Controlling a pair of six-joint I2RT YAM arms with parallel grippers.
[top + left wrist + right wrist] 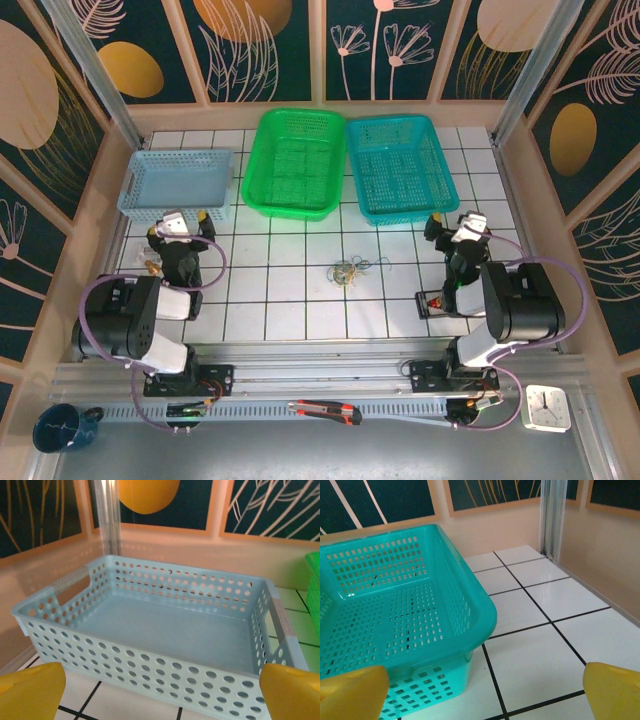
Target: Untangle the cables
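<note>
Centrally on the white-tiled table (300,320), about midway between its left and right edges and somewhat closer to the near edge than to the far one, the cables (350,270) lie in one small knotted heap of yellowish-green, blue and pale loops, touched by neither arm. The left gripper (182,217) is poised near the table's left edge with its jaws spread wide and nothing between them; from the left wrist camera its yellow fingers (30,692) frame the long perforated wall of a light blue basket (150,665) that sits in the far-left corner. The right gripper (458,221), near the right edge, is likewise wide open and empty-handed, its yellow fingertips (612,690) parted over bare tiles just beside the corner of a teal basket (470,605). A green basket (297,205) stands between the two others along the far edge, touching the teal one. Both grippers are well apart from the tangle.
</note>
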